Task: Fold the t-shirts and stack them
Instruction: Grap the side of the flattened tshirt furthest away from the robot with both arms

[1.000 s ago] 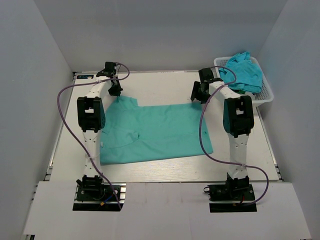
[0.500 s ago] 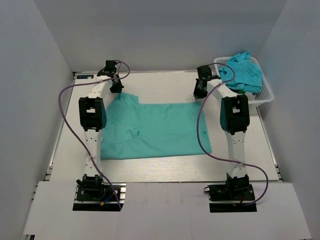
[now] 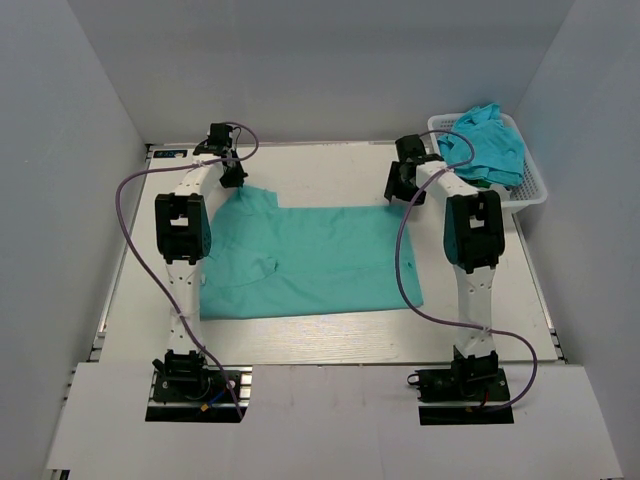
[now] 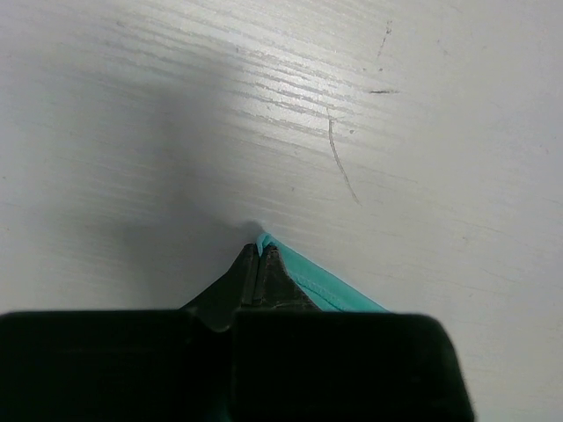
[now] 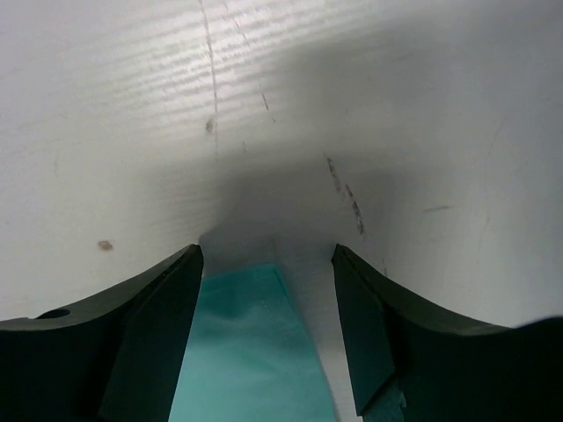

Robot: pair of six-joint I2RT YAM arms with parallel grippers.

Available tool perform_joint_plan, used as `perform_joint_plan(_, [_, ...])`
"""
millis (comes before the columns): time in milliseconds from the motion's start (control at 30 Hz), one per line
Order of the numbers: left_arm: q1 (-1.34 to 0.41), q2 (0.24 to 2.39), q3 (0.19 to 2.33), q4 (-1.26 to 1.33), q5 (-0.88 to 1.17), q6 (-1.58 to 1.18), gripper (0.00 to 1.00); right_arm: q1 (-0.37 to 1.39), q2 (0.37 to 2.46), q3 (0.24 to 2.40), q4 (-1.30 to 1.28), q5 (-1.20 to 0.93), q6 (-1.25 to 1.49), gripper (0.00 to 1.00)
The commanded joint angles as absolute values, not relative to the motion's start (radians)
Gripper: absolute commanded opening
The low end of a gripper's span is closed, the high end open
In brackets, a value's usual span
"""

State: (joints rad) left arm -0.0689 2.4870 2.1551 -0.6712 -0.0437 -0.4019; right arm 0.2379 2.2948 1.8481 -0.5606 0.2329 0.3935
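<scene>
Both arms reached fwd over the t-shirt [image 3: 310, 262], flat on the bench [image 3: 330, 338]. L gripper [image 4: 260, 250] pinched its far-left corner; R gripper [image 5: 267, 264] stood spread, fingers either side of the far-right corner

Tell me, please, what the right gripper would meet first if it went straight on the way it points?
Probably the corner of the flat t-shirt lying between the fingers of the open right gripper, with the table beneath; depth is hard to judge.
</scene>
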Motion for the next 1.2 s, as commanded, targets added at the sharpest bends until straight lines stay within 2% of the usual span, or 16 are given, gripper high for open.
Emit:
perform_joint_plan(0, [-0.072,2.439,2.099,-0.738,-0.038,-0.416,0.00,0.247,2.247,1.774,-0.646,0.203,0.442,0.67])
perform_joint_plan(67, [-0.072,2.439,2.089,-0.729,-0.038,-0.416,0.00,0.250,2.220,1.723,-0.600,0.174,0.462,0.64])
perform_joint_plan(167, [-0.072,2.430,2.080,-0.729,-0.047,-0.425,0.00,0.252,2.217,1.704,-0.598,0.129,0.492,0.49])
perform_joint_plan(200, [-0.072,2.430,2.080,-0.729,-0.048,-0.425,0.00,0.253,2.221,1.722,-0.604,0.117,0.520,0.41])
perform_joint_plan(233, [-0.072,2.421,2.080,-0.729,-0.048,-0.425,0.00,0.255,2.223,1.723,-0.606,0.112,0.529,0.19])
perform_joint_plan(267, [-0.072,2.421,2.080,-0.729,-0.048,-0.425,0.00,0.256,2.223,1.726,-0.600,0.109,0.535,0.06])
perform_joint_plan(300, [-0.072,2.421,2.080,-0.729,-0.048,-0.425,0.00,0.253,2.223,1.721,-0.594,0.106,0.548,0.00])
perform_joint_plan(400, [-0.072,2.411,2.086,-0.716,-0.048,-0.425,0.00,0.249,2.229,1.750,-0.574,0.127,0.549,0.00])
perform_joint_plan(533, [-0.072,2.433,2.199,-0.726,-0.034,-0.425,0.00,0.245,2.273,1.909,-0.637,0.207,0.535,0.00])
perform_joint_plan(833, [-0.063,2.407,2.299,-0.638,0.034,-0.436,0.00,0.227,2.283,2.023,-0.515,0.210,0.397,0.00])
perform_joint_plan(1033, [-0.063,2.281,2.154,-0.569,0.074,-0.420,0.00,0.232,2.221,1.965,-0.454,0.143,0.357,0.00])
perform_joint_plan(1167, [-0.074,2.143,1.930,-0.548,0.086,-0.411,0.00,0.232,2.102,1.833,-0.400,0.130,0.359,0.00])
